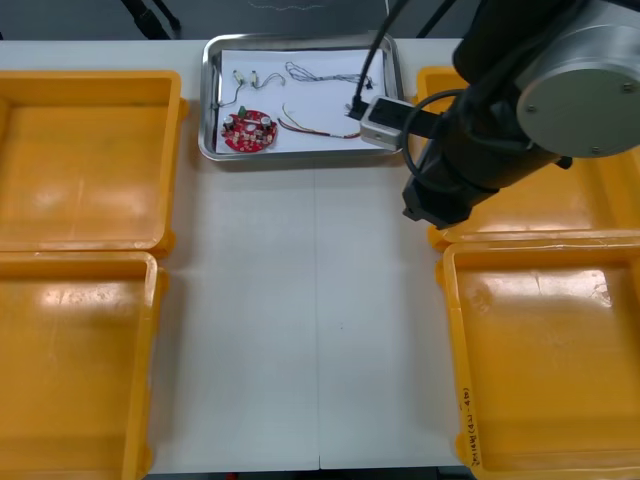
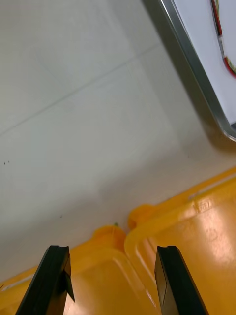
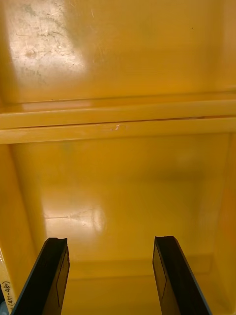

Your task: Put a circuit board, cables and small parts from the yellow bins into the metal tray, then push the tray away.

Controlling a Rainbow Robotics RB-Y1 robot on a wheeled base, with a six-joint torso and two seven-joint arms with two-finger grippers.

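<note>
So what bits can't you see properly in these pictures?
Front view: the right arm covers most of the far right yellow bin, so its inside is hidden.
Front view: the small metal parts in the metal tray are too small to name.
Right wrist view: the picture's edge cuts off most of the tray.

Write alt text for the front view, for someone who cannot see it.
A metal tray, white inside, sits at the table's far middle holding a round red circuit board, cables and small metal parts. The right arm reaches in from the right beside the tray's near right corner. Two yellow bins stand at each side, their visible floors bare.
</note>
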